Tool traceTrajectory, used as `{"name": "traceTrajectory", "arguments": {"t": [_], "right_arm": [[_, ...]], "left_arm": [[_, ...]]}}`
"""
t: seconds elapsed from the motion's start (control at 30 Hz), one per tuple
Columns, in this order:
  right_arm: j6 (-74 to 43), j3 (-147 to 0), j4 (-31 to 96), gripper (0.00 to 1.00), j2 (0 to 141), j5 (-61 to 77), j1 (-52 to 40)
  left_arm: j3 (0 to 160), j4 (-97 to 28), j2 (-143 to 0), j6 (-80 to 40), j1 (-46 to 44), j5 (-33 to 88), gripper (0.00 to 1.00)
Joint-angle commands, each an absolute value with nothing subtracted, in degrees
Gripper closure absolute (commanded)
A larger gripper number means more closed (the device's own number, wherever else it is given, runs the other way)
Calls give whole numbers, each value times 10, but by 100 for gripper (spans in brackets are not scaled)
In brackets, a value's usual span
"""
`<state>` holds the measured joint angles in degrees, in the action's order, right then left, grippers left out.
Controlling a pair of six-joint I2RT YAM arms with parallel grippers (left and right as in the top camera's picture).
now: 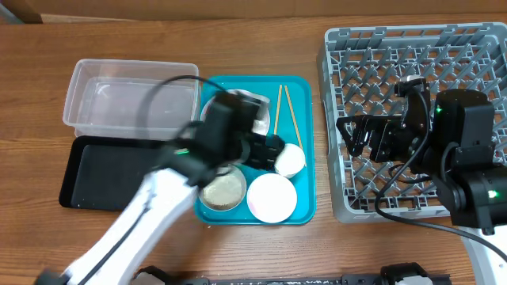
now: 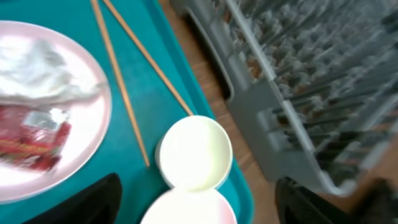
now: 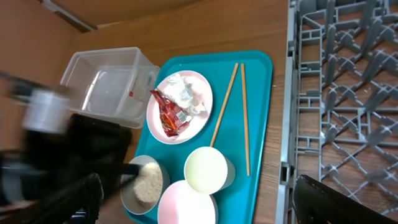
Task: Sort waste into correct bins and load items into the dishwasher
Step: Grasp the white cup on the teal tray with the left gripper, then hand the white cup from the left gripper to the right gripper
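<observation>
Since the left arm hangs over the teal tray [image 1: 306, 103], it is the arm nearer to the cup [image 1: 290, 161].

From above, the left gripper [image 1: 268, 150] looks blurry. The cup sits just beside it, at 4 o'clock. The cup is round and stands with its mouth up, so it has no long side. The two chopsticks [image 1: 287, 111] lie at 12 o'clock on the tray, and they run from 12 to 6. The right gripper [image 1: 358, 136] hangs over the rack [image 1: 396, 71], well apart from the cup, with its jaws spread.

In the left wrist view, the two dark fingers [image 2: 99, 196] sit far apart at the bottom corners. They are spread wide and hold nothing. The cup [image 2: 194, 152] is at 12 o'clock from the gap, very near. One chopstick tip seems to touch its rim. The plate [image 2: 93, 112] with the tissue [image 2: 43, 68] and the wrapper [image 2: 31, 140] lies at 10 o'clock.

In the right wrist view, the fingers [image 3: 74, 199] are also spread, with nothing in them. The cup stands on the tray far below them.

I think the left gripper should take the cup next, by coming straight down around it.
</observation>
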<state>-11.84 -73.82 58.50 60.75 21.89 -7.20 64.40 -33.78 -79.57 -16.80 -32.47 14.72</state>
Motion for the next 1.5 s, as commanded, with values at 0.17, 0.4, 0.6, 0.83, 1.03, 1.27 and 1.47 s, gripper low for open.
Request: {"name": "traceTrajectory", "arguments": {"t": [0.17,0.4,0.6,0.83,1.03,1.27,1.47], "right_arm": [[-127,-754,603,0,602,211,-71],[-127,-754,612,0,602,211,-71],[-127,-754,615,0,602,211,-71],[-127,-754,614,0,602,211,-71],[-101,-748,597,1,602,282,-71],[-43,-712,504,1,610,517,-71],[-56,-712,429,2,638,625,-83]], "left_arm": [[651,-267,-956,-224,-382,-21,43],[651,-256,-988,-229,-382,-6,73],[689,-290,-957,-233,-362,45,96],[801,-445,-878,-241,-255,156,96],[806,-452,-861,-187,-110,539,96],[796,-450,-872,-140,-37,856,96],[796,-452,-872,-137,-56,906,96]]}}
